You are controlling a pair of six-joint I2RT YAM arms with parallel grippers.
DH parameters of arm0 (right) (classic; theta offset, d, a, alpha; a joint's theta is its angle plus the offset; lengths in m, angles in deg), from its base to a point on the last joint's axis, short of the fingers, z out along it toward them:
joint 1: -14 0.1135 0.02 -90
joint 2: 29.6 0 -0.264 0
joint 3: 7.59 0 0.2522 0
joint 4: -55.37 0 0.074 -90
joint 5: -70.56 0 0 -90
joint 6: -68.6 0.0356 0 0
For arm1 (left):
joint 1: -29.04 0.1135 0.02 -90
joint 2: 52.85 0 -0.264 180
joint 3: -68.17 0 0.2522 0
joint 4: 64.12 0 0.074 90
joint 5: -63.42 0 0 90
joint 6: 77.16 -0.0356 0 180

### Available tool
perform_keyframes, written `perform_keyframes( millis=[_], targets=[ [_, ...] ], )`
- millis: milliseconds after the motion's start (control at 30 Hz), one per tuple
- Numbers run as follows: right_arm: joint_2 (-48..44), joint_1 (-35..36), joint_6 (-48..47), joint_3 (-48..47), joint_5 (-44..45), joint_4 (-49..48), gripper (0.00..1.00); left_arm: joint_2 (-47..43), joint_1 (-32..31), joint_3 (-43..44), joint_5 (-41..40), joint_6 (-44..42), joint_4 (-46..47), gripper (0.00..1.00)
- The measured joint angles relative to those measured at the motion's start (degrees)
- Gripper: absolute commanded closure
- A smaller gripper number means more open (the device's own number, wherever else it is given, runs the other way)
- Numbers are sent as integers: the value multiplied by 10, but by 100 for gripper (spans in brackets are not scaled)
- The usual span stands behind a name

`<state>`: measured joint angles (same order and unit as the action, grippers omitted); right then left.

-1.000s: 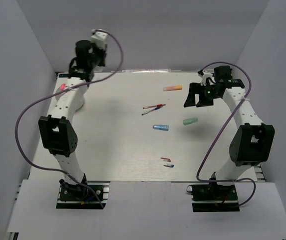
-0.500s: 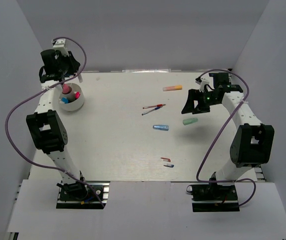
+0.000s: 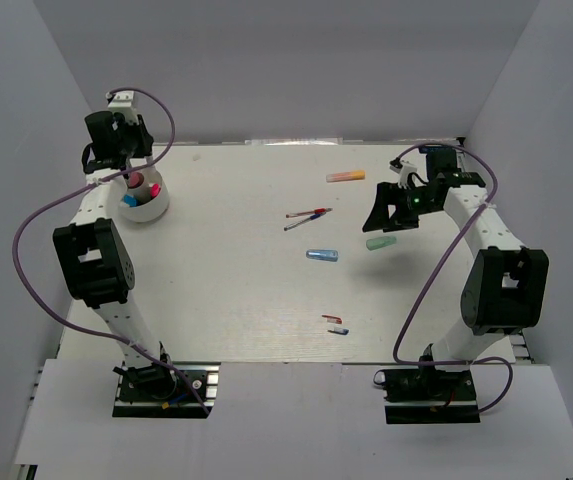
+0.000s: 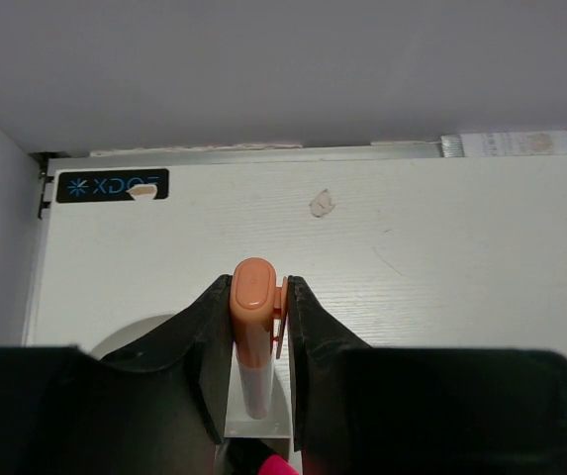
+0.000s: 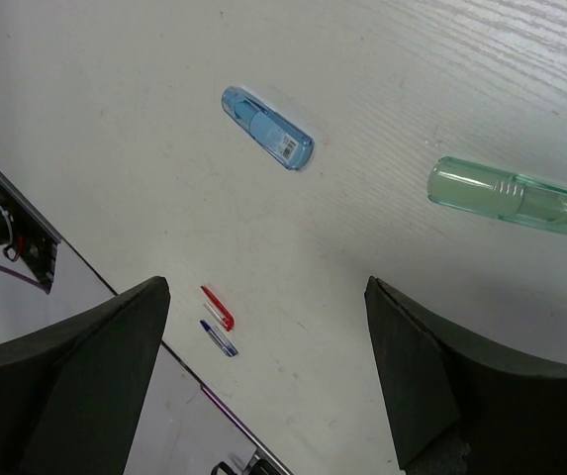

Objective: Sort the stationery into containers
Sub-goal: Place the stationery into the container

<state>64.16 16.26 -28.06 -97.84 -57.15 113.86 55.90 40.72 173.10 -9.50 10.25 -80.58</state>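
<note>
Left wrist view: an orange-pink marker (image 4: 252, 327) is seen clamped between the two fingers of the left gripper (image 4: 260, 289), the jaws being closed only as far as the body of the marker allows. The marker is held over the white bowl (image 4: 130, 334), directly above one of its inner dividers (whether its lower end touches the divider cannot be told). In the top view the bowl is found at the far left corner of the table (image 3: 226, 290), and pink, blue and red pieces are lying in it. The right gripper (image 3: 391, 210) is spread wide and nothing is held by it; it hangs above the table near the mint marker (image 3: 380, 242), not touching it. A blue marker (image 3: 321, 255) is lying close by, toward the middle. An orange highlighter (image 3: 345, 176) and two thin pens (image 3: 308, 216) are lying farther back, and two short pieces (image 3: 335, 324), red and blue, nearer to the arms.
</note>
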Motion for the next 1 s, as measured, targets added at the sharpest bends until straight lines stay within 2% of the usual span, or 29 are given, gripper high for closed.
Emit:
perform_keyframes(
  millis=[133, 567, 633, 767, 800, 867, 1000],
  targets=[
    [0, 0, 0, 5, 0, 0, 20, 0, 0, 0, -32, -20, 4, 100],
    [-1, 0, -7, 5, 31, -7, 21, 0, 0, -9, -60, -40, 25, 91],
    [-1, 0, -10, 5, 33, -8, 21, 1, 0, -16, -59, -39, 33, 87],
    [-1, 0, -12, 5, 37, -10, 22, 5, -2, -26, -59, -34, 45, 73],
    [-1, 0, -12, 5, 41, -12, 22, 5, -3, -27, -59, -34, 45, 66],
    [-1, 0, -11, 5, 48, -15, 22, 6, -4, -33, -59, -33, 49, 62],
    [-1, -1, -9, 5, 59, -17, 22, 6, -5, -36, -58, -29, 49, 47]
  ],
)
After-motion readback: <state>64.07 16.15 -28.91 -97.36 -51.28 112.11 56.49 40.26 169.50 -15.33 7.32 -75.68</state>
